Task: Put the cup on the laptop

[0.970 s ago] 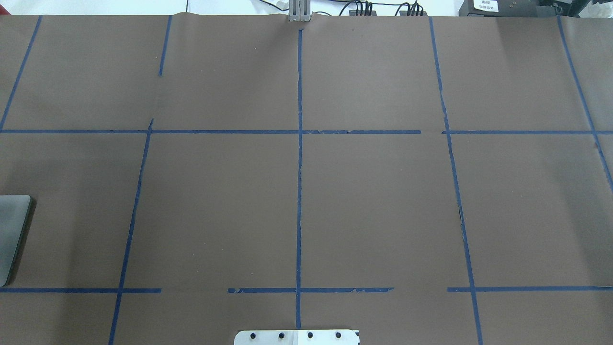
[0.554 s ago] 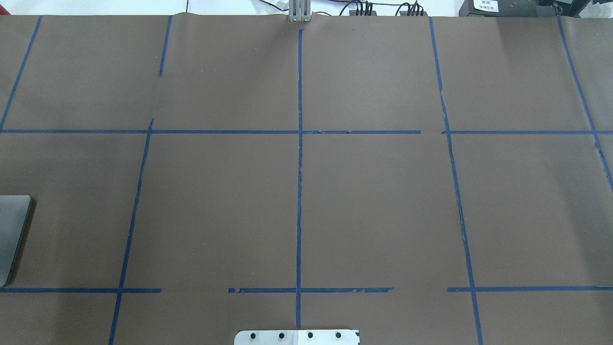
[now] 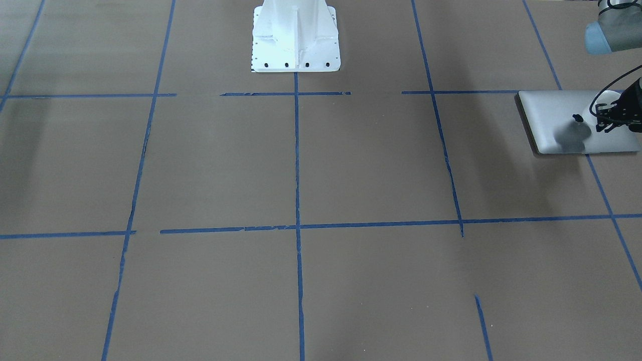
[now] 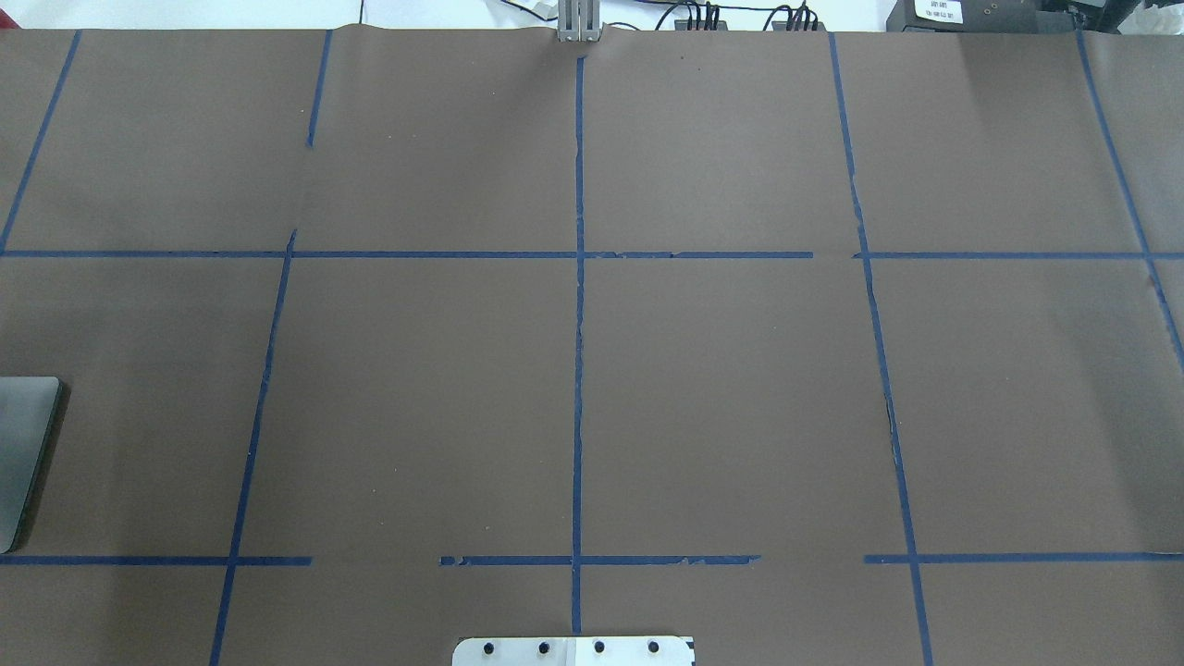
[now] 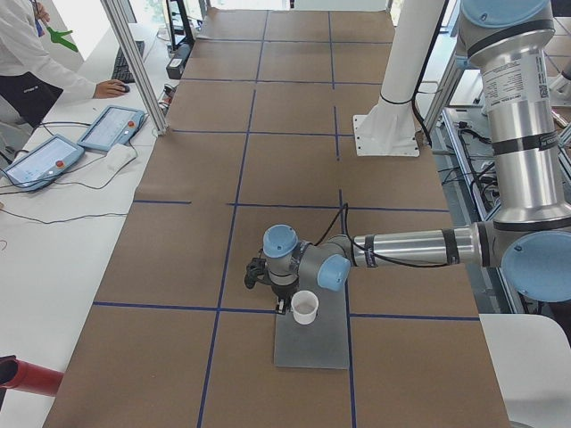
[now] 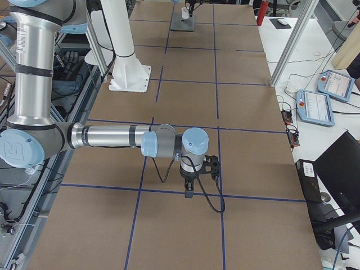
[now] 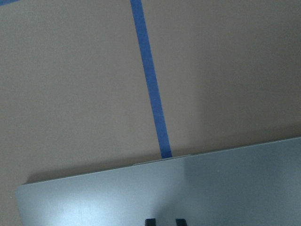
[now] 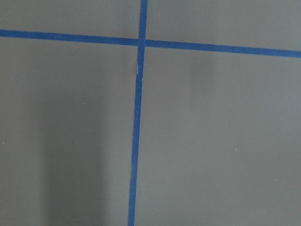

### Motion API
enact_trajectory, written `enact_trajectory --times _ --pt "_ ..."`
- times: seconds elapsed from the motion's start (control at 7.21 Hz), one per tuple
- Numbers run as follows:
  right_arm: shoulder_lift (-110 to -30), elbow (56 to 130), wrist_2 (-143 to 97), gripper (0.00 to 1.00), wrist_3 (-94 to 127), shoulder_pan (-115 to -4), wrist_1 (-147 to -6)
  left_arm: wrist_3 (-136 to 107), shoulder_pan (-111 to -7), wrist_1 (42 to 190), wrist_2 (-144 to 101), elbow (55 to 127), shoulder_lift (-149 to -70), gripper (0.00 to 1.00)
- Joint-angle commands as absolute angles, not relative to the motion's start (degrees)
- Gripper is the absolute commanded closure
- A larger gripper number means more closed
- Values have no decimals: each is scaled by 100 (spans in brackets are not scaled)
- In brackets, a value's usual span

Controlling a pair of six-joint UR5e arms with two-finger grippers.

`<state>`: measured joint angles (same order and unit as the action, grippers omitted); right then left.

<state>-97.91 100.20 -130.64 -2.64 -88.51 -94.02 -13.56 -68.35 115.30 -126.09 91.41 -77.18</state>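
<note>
Height decides the move: the small white flared cup (image 5: 305, 308) is held in the left gripper (image 7: 165, 222), over the thin silver-grey laptop (image 5: 312, 348) at far left.

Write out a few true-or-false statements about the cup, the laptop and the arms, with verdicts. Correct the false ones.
1. The cup is held above the laptop. True.
2. The laptop's lid is raised. False: it is shut flat, with the apple logo facing up.
3. The right pincer hangs over the laptop. False: it hangs over bare table beside a crossing of blue tape, far from the laptop.
4. The laptop lies toward the end of the table on the robot's left. True.
</note>
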Motion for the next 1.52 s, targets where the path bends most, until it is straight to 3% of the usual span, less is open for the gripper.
enact_trajectory --times 0.0,0.83,0.97,1.39 --pt "-9791 10020 -13069 0 -264 -8851 -9404 -1362 -6829 11820 -12882 8817 -7734 100" --pt "-9791 10020 -13069 0 -264 -8851 -9404 -1415 -6820 11856 -13192 8798 -7752 100" --pt "-9791 10020 -13069 0 -264 -8851 -9404 -1415 -6820 11848 -13192 8798 -7787 79" --pt "-9791 10020 -13069 0 -264 -8851 -9396 -1398 -6820 11848 -13192 8789 -7787 39"
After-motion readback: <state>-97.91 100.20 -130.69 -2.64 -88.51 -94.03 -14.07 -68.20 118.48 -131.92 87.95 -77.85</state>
